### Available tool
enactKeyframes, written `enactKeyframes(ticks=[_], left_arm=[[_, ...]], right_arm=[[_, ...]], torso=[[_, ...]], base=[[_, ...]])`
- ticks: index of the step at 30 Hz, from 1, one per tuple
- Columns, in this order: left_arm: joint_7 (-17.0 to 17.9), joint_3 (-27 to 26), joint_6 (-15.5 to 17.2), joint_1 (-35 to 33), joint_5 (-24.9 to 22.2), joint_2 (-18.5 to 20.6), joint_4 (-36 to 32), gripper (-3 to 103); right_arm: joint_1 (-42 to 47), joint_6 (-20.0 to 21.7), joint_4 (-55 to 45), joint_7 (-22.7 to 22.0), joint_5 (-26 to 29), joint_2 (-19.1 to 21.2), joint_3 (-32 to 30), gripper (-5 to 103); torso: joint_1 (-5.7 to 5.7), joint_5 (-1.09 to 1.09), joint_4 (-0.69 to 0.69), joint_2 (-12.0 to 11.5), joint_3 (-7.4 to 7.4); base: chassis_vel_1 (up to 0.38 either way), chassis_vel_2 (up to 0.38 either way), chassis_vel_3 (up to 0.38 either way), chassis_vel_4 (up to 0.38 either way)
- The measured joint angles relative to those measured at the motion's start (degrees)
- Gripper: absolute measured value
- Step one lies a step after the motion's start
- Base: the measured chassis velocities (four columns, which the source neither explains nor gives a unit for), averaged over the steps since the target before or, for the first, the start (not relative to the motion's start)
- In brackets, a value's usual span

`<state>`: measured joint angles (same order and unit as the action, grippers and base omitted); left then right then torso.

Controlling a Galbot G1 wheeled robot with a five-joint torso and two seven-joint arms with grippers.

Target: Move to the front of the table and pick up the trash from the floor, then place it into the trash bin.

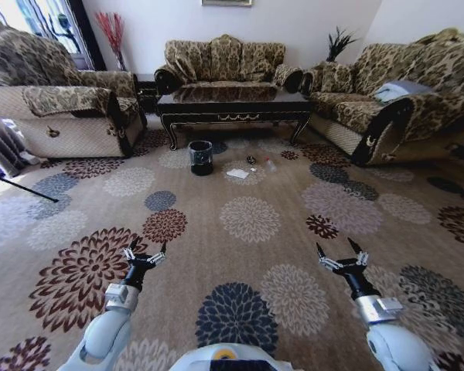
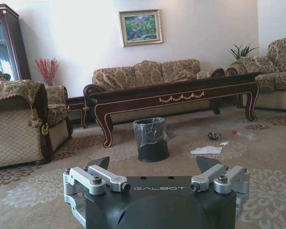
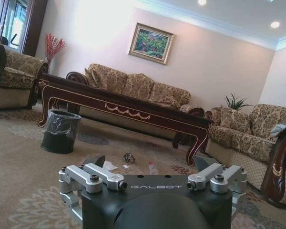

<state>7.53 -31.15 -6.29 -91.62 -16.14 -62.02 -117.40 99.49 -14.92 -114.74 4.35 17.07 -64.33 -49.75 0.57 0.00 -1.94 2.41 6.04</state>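
Note:
The dark table (image 1: 232, 104) stands far ahead on the flowered floor (image 1: 250, 219), in front of the back sofa. The black trash bin (image 1: 201, 157) sits just before the table's left half. To its right lies the trash: a white tissue (image 1: 237, 174), a dark wrapper (image 1: 250, 160) and a clear tube (image 1: 270, 165). The left wrist view shows the bin (image 2: 150, 139), tissue (image 2: 206, 150), a tiny white scrap (image 2: 224, 143), wrapper (image 2: 213, 135) and tube (image 2: 244, 135). My left gripper (image 1: 145, 255) and right gripper (image 1: 342, 255) hover open over the near carpet, far from the trash.
Patterned sofas stand at the left (image 1: 62, 108), back (image 1: 226, 60) and right (image 1: 387, 100). A thin dark rod (image 1: 23, 188) slants over the carpet at the far left. Open carpet stretches between me and the table. The right wrist view shows the bin (image 3: 60, 131) and table (image 3: 124, 107).

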Motion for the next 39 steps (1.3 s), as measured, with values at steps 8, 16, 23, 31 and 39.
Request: enactKeyframes(ticks=[8, 16, 23, 31, 39], left_arm=[[0.0, 0.1, -0.2, 0.0, 0.3, -0.1, 0.1, 100], [-0.1, 0.2, -0.2, 0.0, 0.5, -0.1, 0.1, 100], [0.1, 0.2, -1.3, -0.1, 0.4, 0.0, 0.1, 100], [0.4, 0.2, -3.7, 0.0, 0.4, -0.1, 0.2, 100], [0.4, 0.3, -4.0, 0.1, 0.5, -0.2, 0.4, 100]], right_arm=[[0.1, -0.1, 0.0, 0.1, 0.0, 0.0, 0.0, 100], [0.3, -0.2, -0.2, 0.3, 0.1, -0.1, 0.0, 100], [0.5, -0.5, -0.2, 1.1, 0.5, -0.1, -0.3, 100], [0.4, -2.5, 0.5, 3.0, 2.0, -0.1, -0.2, 100], [0.4, -2.9, 0.8, 3.2, 2.1, 0.2, -0.4, 100]], torso=[[-0.10, 0.00, -0.01, -1.8, -1.72], [-0.22, 0.00, -0.02, -2.4, -2.83], [-0.25, 0.00, -0.01, -2.4, -2.82], [-0.25, 0.00, -0.01, -2.4, -2.65], [-0.23, 0.00, -0.01, -2.4, -2.53]], base=[[0.000, 0.000, 0.000, 0.000], [0.000, 0.000, 0.000, 0.000], [0.000, 0.000, 0.000, 0.000], [0.000, 0.000, 0.000, 0.000], [-0.027, 0.025, 0.031, -0.017]])
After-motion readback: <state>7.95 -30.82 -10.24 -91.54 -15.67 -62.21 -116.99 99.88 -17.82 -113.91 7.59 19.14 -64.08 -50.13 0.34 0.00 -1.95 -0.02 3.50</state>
